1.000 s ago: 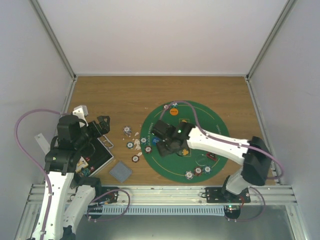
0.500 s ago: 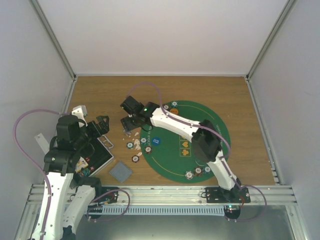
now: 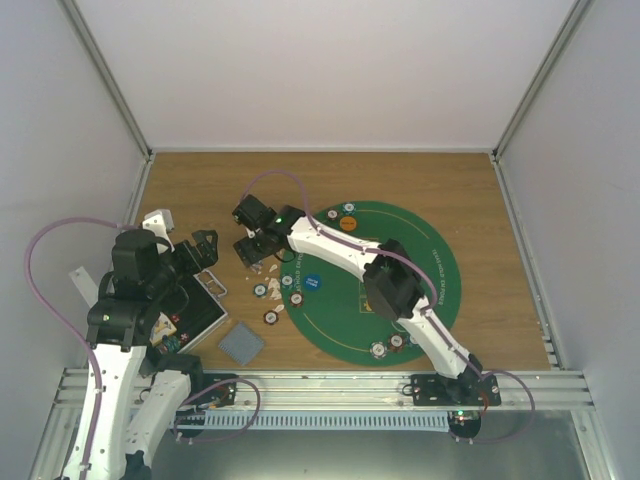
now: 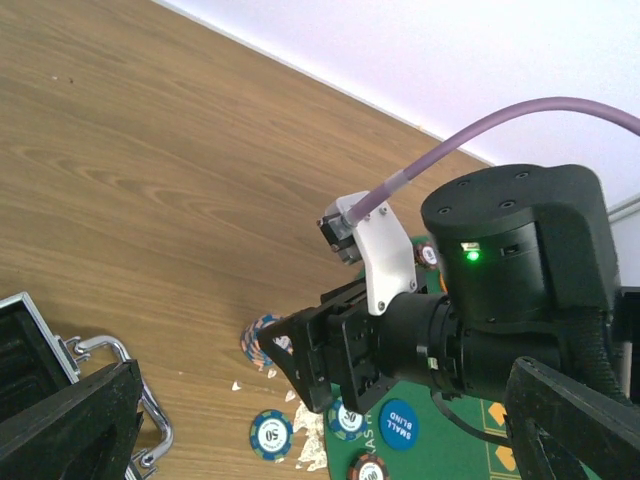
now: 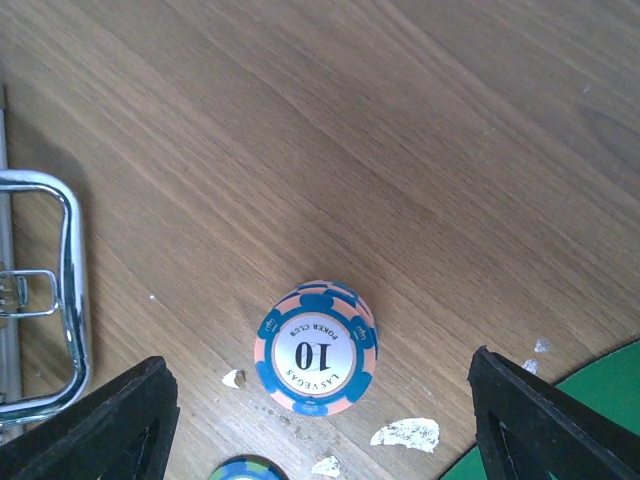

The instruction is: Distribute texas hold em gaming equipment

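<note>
Right gripper (image 3: 254, 250), jaws apart and empty, above the pink-and-blue chip marked 10 (image 5: 317, 347), which tops a stack on bare wood just off the green mat (image 3: 430, 290); left gripper (image 3: 204, 250), jaws wide apart, empty, beside the black case (image 3: 197, 308)

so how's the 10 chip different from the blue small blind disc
The 10 chip is pink with blue edge blocks and a white centre; the small blind disc is plain blue with white lettering. The chip tops a stack on the wooden table, the disc lies on the green mat. Both are round and lie flat.
</note>
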Robot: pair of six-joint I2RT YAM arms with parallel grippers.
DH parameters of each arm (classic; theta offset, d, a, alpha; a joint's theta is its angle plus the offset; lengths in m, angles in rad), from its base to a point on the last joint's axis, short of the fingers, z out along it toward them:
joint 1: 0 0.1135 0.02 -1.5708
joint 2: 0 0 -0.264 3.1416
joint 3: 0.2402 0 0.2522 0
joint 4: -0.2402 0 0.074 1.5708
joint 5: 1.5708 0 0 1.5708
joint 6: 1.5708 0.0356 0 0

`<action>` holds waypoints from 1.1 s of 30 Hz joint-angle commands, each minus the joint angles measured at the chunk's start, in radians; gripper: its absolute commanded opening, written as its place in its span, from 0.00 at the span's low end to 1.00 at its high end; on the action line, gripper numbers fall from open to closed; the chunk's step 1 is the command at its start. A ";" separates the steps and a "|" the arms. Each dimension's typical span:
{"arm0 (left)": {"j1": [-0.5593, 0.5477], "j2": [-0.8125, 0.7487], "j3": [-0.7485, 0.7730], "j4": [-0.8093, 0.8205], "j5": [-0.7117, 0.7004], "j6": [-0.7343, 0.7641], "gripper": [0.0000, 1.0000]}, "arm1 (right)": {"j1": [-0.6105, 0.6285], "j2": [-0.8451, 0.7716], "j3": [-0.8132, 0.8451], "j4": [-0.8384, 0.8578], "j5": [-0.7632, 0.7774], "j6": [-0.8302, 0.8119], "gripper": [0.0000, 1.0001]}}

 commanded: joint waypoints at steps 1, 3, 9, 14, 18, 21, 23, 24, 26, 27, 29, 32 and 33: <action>0.008 -0.002 0.013 0.027 -0.013 -0.004 0.99 | 0.004 0.044 0.038 -0.022 -0.010 -0.029 0.80; 0.008 -0.004 0.012 0.028 -0.013 -0.007 0.99 | 0.004 0.053 0.037 -0.022 -0.004 -0.030 0.80; 0.008 -0.002 0.009 0.031 -0.009 -0.012 0.99 | 0.008 0.080 0.046 -0.021 -0.012 -0.045 0.76; 0.008 -0.008 0.009 0.028 -0.011 -0.012 0.99 | 0.013 0.099 0.057 -0.018 -0.012 -0.055 0.72; 0.008 -0.008 0.009 0.029 -0.009 -0.012 0.99 | 0.015 0.116 0.078 -0.019 -0.009 -0.060 0.70; 0.008 -0.007 0.007 0.030 -0.005 -0.012 0.99 | 0.017 0.132 0.097 -0.025 -0.009 -0.068 0.68; 0.009 -0.007 0.006 0.031 -0.003 -0.012 0.99 | 0.019 0.141 0.106 -0.029 -0.010 -0.070 0.65; 0.008 -0.007 0.006 0.031 -0.002 -0.012 0.99 | 0.019 0.146 0.107 -0.030 -0.012 -0.071 0.64; 0.008 -0.007 0.005 0.031 -0.001 -0.010 0.99 | 0.021 0.150 0.111 -0.031 -0.012 -0.070 0.62; 0.008 -0.006 0.006 0.031 -0.001 -0.010 0.99 | 0.022 0.152 0.111 -0.031 -0.013 -0.070 0.61; 0.008 -0.007 0.005 0.031 -0.004 -0.009 0.99 | 0.023 0.151 0.114 -0.029 -0.013 -0.071 0.59; 0.008 -0.007 0.003 0.032 -0.002 -0.007 0.99 | 0.024 0.152 0.115 -0.029 -0.008 -0.072 0.56; 0.008 -0.007 0.003 0.032 -0.001 -0.007 0.99 | 0.024 0.152 0.116 -0.029 -0.004 -0.072 0.55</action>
